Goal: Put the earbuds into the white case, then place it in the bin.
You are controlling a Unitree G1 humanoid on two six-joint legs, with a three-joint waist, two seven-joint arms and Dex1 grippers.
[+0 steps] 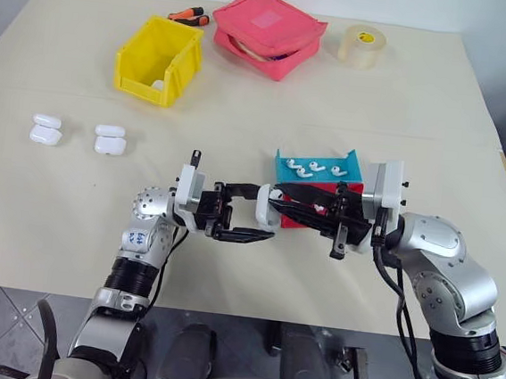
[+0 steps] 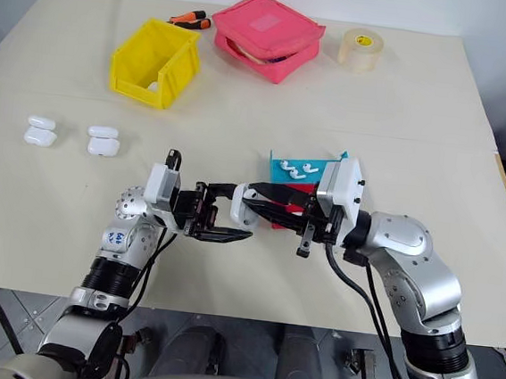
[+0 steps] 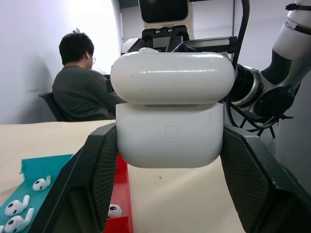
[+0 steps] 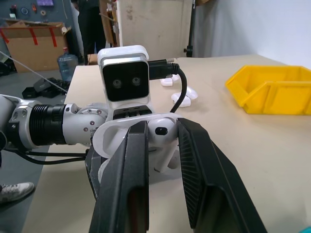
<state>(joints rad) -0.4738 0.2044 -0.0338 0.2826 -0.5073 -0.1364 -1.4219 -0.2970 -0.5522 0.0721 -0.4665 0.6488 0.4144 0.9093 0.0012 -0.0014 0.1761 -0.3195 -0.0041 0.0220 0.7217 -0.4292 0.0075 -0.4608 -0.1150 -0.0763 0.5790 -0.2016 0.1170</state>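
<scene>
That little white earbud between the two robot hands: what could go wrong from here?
1. The earbud is pinched only at its top by the right gripper; a slight slip could drop it past the white case.
2. The case is clamped in the left gripper in mid-air above the table, so a misaimed push from the earbud could twist or knock it loose.
3. The blue tray with spare earbuds sits just behind the right gripper and might get bumped.

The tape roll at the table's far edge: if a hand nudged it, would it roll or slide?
The pale yellowish ring of tape lies flat on its side, so it would probably slide, not roll. It looks stiff and light, likely to skid easily on the smooth beige table.
</scene>
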